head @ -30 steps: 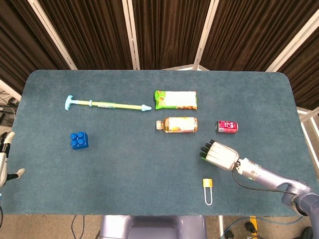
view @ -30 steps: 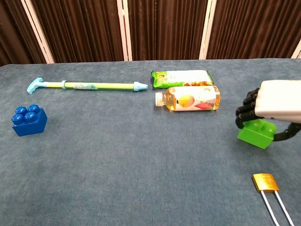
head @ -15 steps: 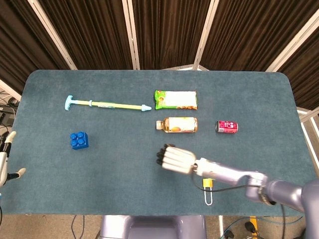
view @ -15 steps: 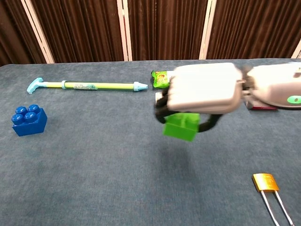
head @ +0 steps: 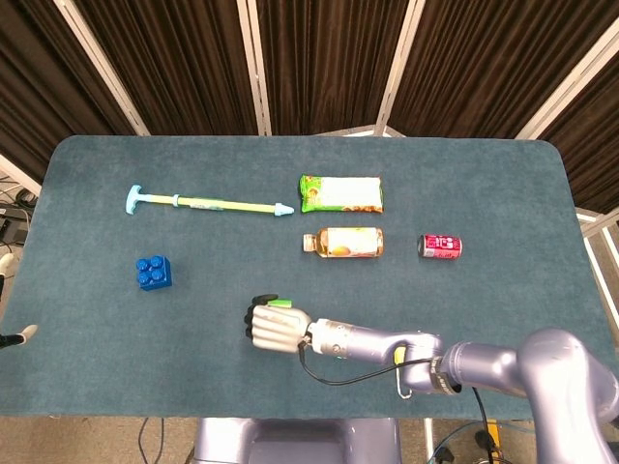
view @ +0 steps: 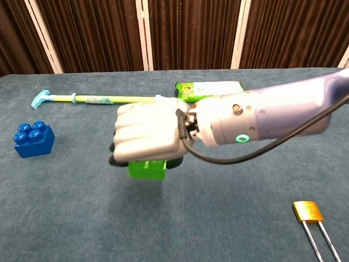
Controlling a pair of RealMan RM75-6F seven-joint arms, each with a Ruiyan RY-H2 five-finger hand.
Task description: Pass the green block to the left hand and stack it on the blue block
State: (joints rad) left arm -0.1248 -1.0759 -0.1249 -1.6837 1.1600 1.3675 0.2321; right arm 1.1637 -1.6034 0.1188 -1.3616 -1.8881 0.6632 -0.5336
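Note:
My right hand (head: 276, 327) (view: 150, 136) hangs over the table's near middle and grips the green block (view: 147, 169) from above. The block's lower part pokes out under the curled fingers, and in the head view a green edge (head: 281, 304) shows at the hand's far side. The blue block (head: 154, 273) (view: 34, 140) rests on the cloth well to the left of that hand. Only fingertips of my left hand (head: 21, 334) show at the left edge of the head view, spread apart and holding nothing.
A long light-blue and yellow pump (head: 208, 203) (view: 98, 99) lies at the back left. A green snack pack (head: 340, 193), a juice bottle (head: 343, 242) and a red can (head: 440, 246) lie right of centre. A gold padlock (head: 403, 362) (view: 308, 212) sits near the front edge.
My right hand has carried the green block leftward from the right side to the table's near middle. The left hand has slipped further out of the head view.

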